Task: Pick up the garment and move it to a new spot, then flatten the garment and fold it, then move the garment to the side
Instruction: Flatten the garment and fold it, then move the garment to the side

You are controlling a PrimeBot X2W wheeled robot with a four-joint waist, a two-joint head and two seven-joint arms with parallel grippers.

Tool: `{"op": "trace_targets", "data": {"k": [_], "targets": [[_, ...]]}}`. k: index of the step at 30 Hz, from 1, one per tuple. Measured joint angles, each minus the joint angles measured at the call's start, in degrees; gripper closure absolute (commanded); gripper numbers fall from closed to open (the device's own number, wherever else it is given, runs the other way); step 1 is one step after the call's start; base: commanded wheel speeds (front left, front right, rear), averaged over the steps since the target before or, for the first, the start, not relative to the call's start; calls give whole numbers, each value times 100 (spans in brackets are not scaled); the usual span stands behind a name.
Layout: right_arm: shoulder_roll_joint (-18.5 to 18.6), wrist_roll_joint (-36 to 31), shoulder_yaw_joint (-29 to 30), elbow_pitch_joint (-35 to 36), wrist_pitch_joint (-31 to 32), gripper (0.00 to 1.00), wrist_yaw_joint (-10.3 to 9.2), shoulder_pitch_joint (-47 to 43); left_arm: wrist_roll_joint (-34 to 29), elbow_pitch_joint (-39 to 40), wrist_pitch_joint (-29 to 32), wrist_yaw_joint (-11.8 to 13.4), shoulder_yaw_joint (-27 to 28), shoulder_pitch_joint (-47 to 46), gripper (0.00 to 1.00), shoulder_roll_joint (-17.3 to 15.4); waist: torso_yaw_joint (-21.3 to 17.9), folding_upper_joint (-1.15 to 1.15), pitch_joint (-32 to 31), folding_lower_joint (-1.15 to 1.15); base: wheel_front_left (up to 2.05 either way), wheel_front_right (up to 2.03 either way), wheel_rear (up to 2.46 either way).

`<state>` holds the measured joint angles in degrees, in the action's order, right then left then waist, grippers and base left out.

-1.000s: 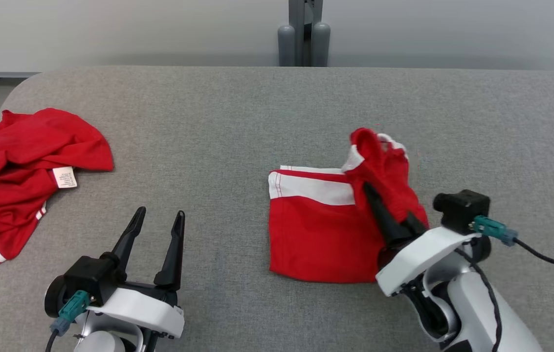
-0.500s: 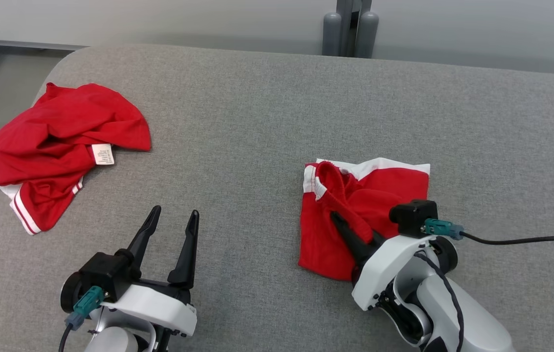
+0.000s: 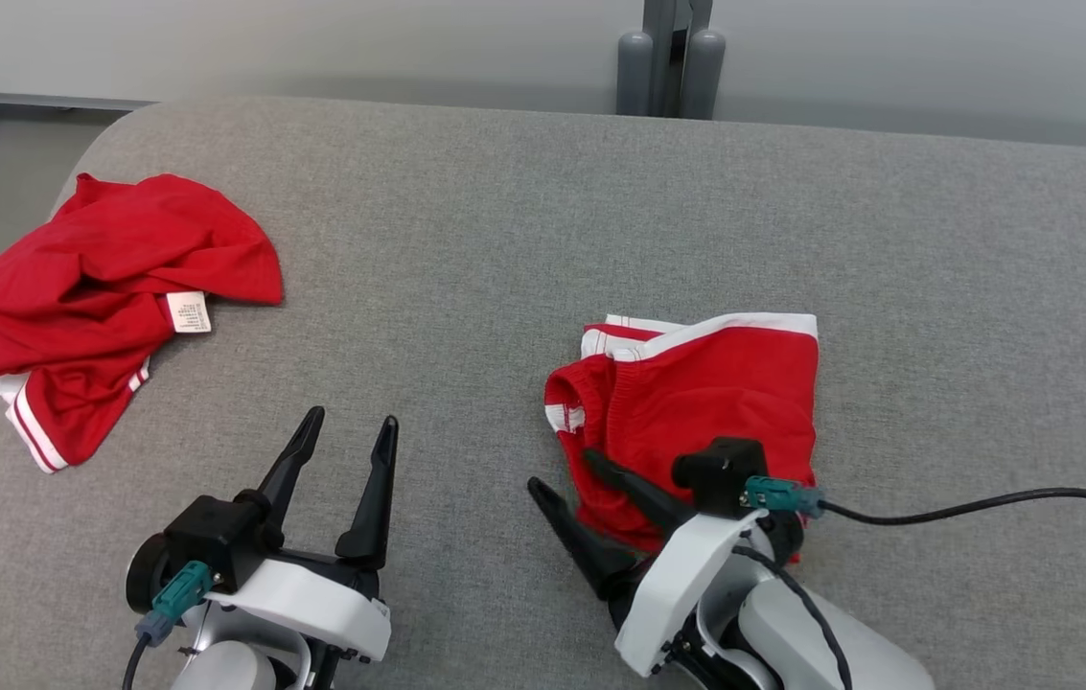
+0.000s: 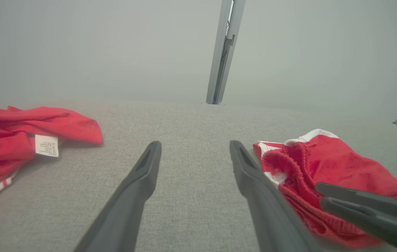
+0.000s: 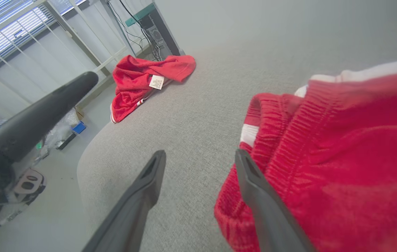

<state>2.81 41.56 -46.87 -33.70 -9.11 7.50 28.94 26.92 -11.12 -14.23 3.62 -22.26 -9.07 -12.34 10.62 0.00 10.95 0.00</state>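
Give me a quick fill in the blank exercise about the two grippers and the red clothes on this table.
The right gripper is ____ at the folded garment's edge.
The crumpled garment lies toward the robot's ____.
Both garments are mainly ____ with white trim.
The left gripper holds ____.
Missing words: open, left, red, nothing.

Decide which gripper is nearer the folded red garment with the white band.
Right. The right gripper sits at the near-left edge of the folded red garment, one finger over the fabric; the left gripper is apart, to its left.
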Motion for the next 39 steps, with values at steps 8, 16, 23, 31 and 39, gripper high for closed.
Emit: {"op": "trace_targets", "data": {"k": [8,16,23,31,39], "targets": [[-21,-232,153,591,-371,0,0,-26,12,70,-16,91,113,21,0,-99,-181,0,-111,0,0,0,0],[-12,-1439,1982,1220,-555,0,0,-491,42,321,-36,253,360,92,0,-274,-476,0,-200,0,0,0,0],[-8,-2382,3630,1815,-456,0,0,-1163,83,490,-43,388,559,195,0,-364,-673,0,-339,0,0,0,0],[-5,-3088,4626,2448,48,0,0,-2047,135,617,-18,538,684,465,0,-474,-834,0,-639,0,0,0,0],[-5,-3121,4830,2892,365,0,0,-2766,154,717,97,645,684,717,0,-536,-926,0,-831,0,0,0,0]]}}
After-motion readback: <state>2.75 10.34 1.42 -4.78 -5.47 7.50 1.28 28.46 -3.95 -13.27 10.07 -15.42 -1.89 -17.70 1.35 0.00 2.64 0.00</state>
